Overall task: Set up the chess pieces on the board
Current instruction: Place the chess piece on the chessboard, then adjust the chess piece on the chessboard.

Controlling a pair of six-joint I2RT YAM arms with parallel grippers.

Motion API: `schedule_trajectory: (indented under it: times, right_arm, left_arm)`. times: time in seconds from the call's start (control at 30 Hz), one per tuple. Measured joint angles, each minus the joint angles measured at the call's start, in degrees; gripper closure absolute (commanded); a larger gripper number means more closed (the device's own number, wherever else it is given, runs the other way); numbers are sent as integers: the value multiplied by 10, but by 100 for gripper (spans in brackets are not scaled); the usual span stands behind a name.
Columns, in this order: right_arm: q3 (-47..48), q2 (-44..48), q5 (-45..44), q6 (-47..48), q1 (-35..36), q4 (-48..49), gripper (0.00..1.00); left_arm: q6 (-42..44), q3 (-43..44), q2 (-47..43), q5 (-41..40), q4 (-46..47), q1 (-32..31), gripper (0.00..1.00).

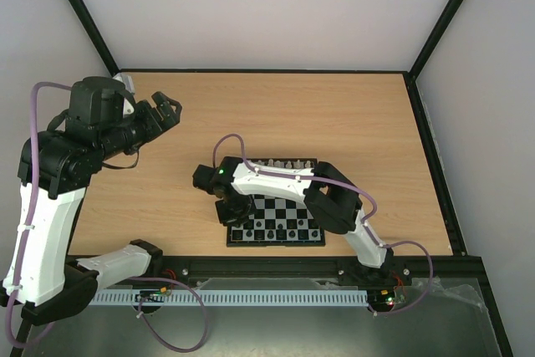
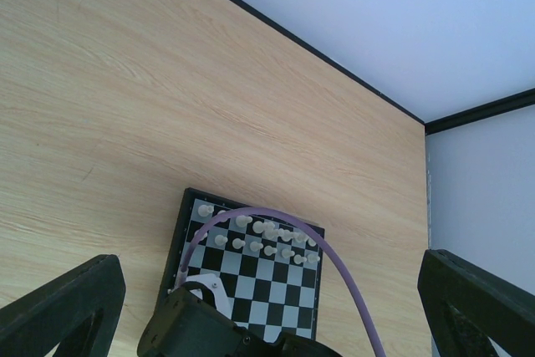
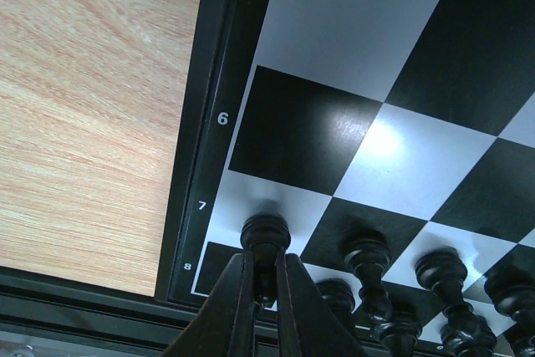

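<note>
Top view, board: the board (image 1: 288,216) lies on the table (image 1: 334,114); we place everything else from it.
Top view, pieces: white pieces (image 1: 284,163) line the board's far edge and black pieces (image 1: 280,232) its near edge.
Top view, left gripper: the left gripper (image 1: 170,112) hangs well apart from the board, out beyond its far left corner, with its claw spread wide.
Top view, right gripper: the right gripper (image 1: 236,213) reaches down over the board's left side. From here we cannot tell how its claw stands.
Left wrist view, fingers: the fingers (image 2: 63,311) stand far apart with nothing held between them.
Left wrist view, board: we see the board below, with a purple cable (image 2: 276,216) arching over it.
Right wrist view, claw: the claw is drawn together and clamped on a black piece (image 3: 266,232) with a round head.
Right wrist view, place: this piece is in the board's outermost file, beside the border numeral 7. Its foot is hidden, so we cannot tell whether it touches the board.
Right wrist view, neighbours: more black pieces stand just beside it on the board.
</note>
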State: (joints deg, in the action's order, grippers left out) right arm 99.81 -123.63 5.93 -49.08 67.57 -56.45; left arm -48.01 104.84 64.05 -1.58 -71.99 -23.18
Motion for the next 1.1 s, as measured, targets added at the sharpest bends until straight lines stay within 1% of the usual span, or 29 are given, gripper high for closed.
schedule_trajectory:
  times: [0.2, 0.33, 0.6, 0.67, 0.87, 0.97, 1.1]
  right_arm:
    - [0, 0, 1, 2, 0, 0, 85]
    - [3, 0, 0, 4, 0, -1, 75]
    - [66, -4, -12, 11, 0, -14, 57]
    - [83, -3, -19, 13, 0, -21, 55]
    - [90, 16, -44, 9, 0, -47, 54]
    - [81, 54, -56, -1, 0, -61, 54]
    - [38, 139, -64, -26, 0, -73, 55]
  left_arm:
    - [0, 0, 0, 0, 0, 0, 1]
    - [0, 0, 0, 0, 0, 0, 1]
    - [0, 8, 5, 0, 0, 0, 1]
    - [0, 19, 11, 0, 0, 0, 1]
    - [2, 43, 24, 0, 0, 0, 1]
    - [5, 47, 30, 2, 0, 0, 1]
    - [14, 47, 40, 5, 0, 0, 1]
